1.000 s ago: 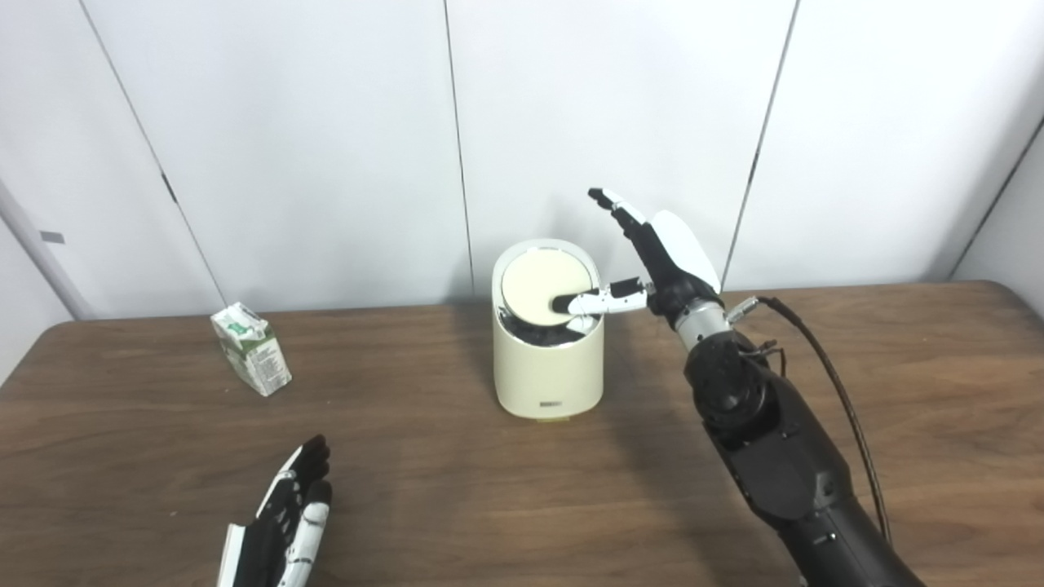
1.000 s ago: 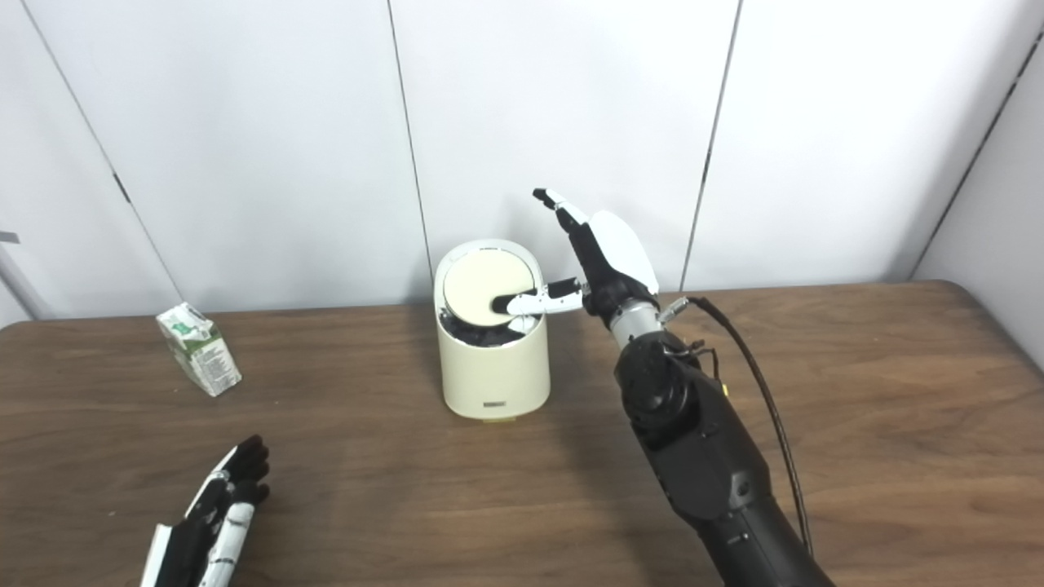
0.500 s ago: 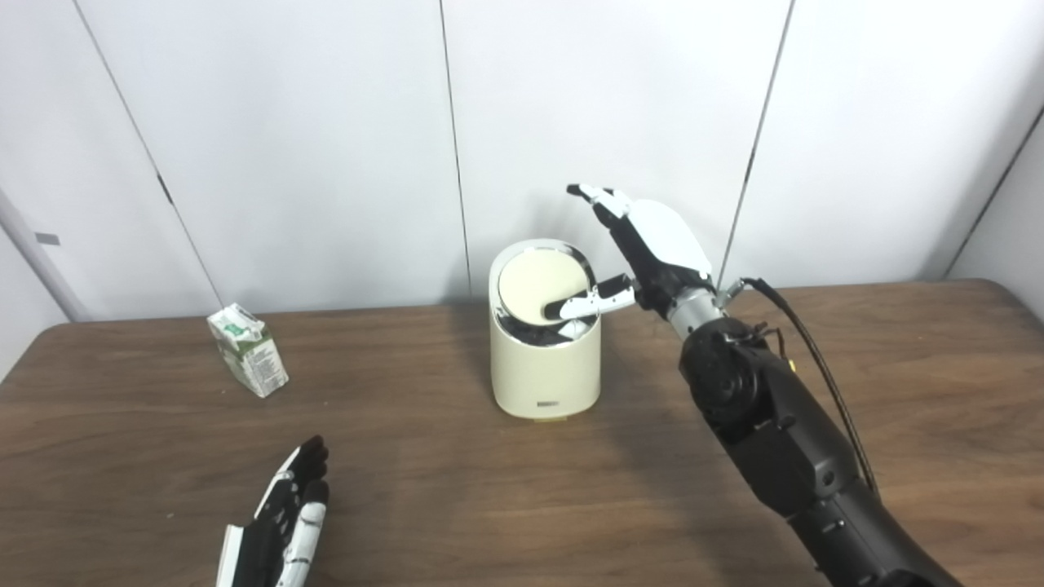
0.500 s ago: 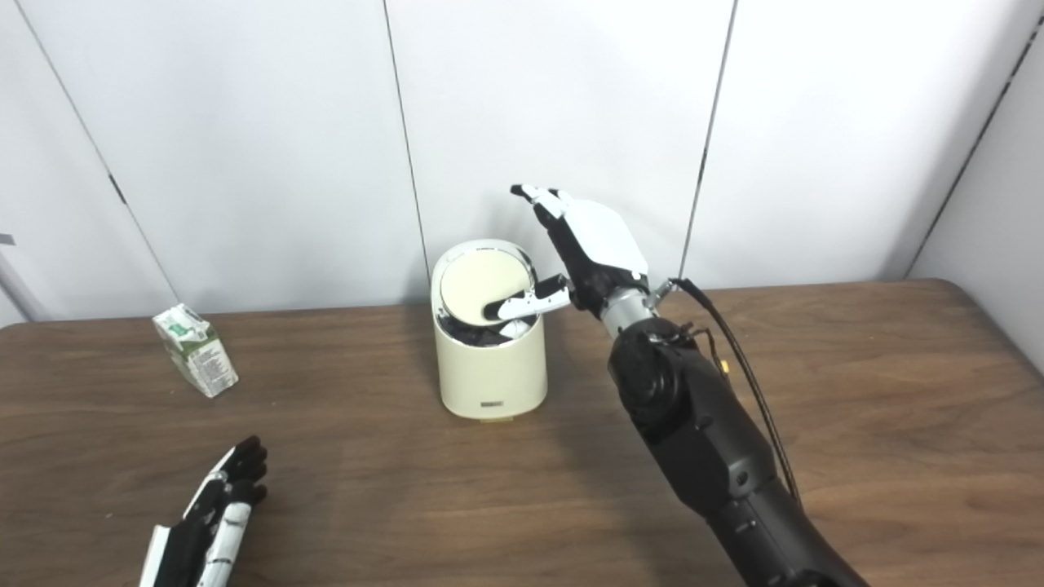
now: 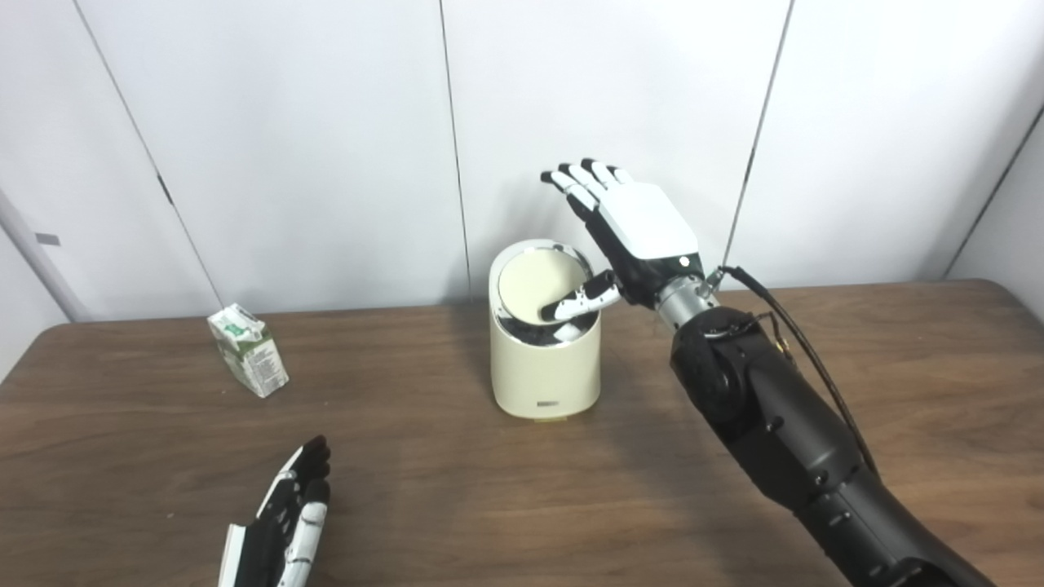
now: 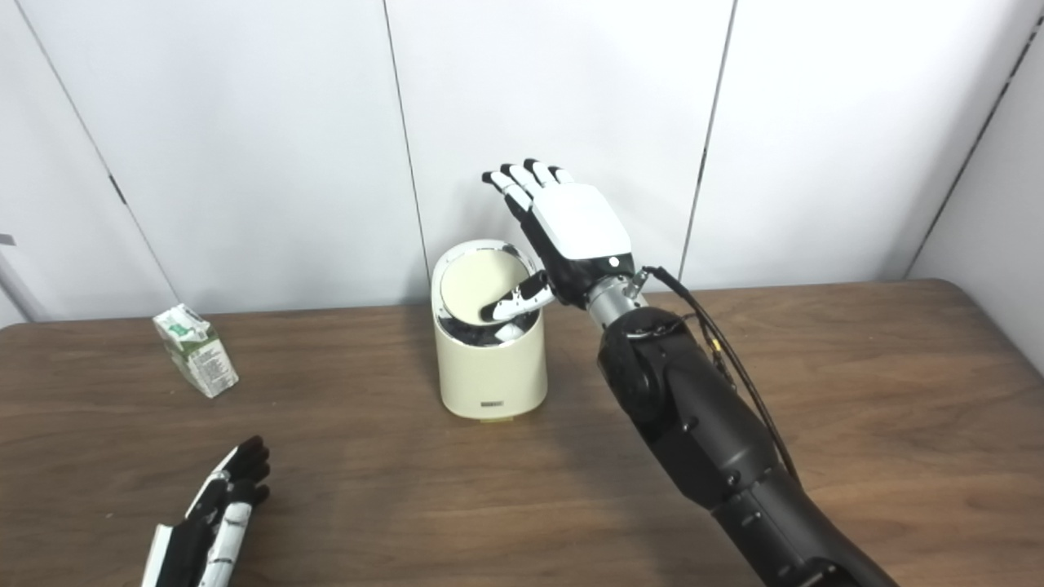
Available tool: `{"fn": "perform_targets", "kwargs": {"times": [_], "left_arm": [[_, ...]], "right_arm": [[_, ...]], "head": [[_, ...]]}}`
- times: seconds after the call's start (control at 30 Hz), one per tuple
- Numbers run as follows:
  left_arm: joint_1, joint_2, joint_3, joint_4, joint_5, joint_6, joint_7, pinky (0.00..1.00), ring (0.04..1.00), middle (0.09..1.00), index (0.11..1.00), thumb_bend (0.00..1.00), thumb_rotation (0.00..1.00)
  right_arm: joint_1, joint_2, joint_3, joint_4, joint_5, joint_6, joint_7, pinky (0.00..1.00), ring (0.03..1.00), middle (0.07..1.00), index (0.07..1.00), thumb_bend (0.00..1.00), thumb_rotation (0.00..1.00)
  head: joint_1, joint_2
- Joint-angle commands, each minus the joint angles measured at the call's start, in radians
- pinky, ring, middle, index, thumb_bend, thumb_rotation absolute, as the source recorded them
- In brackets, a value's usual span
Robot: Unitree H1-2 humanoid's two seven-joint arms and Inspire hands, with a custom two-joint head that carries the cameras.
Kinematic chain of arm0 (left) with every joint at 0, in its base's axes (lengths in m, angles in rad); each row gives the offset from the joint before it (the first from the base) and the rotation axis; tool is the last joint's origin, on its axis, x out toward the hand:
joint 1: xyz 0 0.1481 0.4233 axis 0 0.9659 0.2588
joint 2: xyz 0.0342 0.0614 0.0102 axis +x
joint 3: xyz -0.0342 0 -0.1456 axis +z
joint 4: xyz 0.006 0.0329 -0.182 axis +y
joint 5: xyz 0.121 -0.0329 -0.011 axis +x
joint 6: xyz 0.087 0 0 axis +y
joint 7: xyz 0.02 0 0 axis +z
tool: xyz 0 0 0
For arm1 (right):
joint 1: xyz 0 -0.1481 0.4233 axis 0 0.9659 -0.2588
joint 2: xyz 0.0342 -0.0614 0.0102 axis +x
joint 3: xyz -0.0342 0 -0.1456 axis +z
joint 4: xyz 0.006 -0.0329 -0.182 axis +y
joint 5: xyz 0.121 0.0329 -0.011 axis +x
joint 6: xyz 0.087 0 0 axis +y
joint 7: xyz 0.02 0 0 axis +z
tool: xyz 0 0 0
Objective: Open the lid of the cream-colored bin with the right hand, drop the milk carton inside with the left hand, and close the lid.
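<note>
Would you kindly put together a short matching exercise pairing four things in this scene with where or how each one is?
Things:
1. milk carton
2. lid
3. left hand
4. right hand

States:
A. raised beside the bin, thumb on the lid
B. tilted, with a dark shiny rim around its near edge
C. open, low near the table's front edge
D. standing on the table, left of the bin

Pairs: 1-D, 2-B, 3-C, 4-A

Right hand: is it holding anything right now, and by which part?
Nothing is grasped. The right hand is open, its thumb pressing the tilted lid of the cream-colored bin. The left hand is empty.
</note>
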Motion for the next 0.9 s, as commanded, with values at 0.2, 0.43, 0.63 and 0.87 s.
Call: {"fn": "perform_targets", "kwargs": {"times": [0.2,0.43,0.63,0.87], "left_arm": [[0.006,0.002,-0.008,-0.021,-0.006,-0.015,-0.002,0.87,0.897,0.900,0.915,0.57,0.79],[0.005,0.005,-0.006,-0.023,-0.003,-0.010,0.000,0.86,0.888,0.897,0.909,0.57,0.78],[0.005,0.009,-0.008,-0.025,-0.003,-0.006,-0.006,0.86,0.894,0.902,0.914,0.59,0.78],[0.001,0.018,-0.003,-0.025,0.003,-0.012,-0.007,0.86,0.889,0.894,0.912,0.59,0.78]], "right_arm": [[0.004,0.093,-0.236,-0.073,0.332,0.056,0.066,0.87,0.931,0.923,0.931,0.86,0.31],[0.031,0.144,-0.382,-0.155,0.530,0.239,0.126,0.81,0.899,0.920,0.926,0.70,0.51],[0.096,0.176,-0.487,-0.243,0.681,0.286,0.151,0.85,0.924,0.933,0.908,0.67,0.47],[0.240,0.157,-0.485,-0.372,0.727,0.287,0.194,0.84,0.891,0.911,0.930,0.56,0.62]], "head": [[0.007,0.001],[0.000,0.005],[0.003,0.005],[-0.004,0.014]]}}
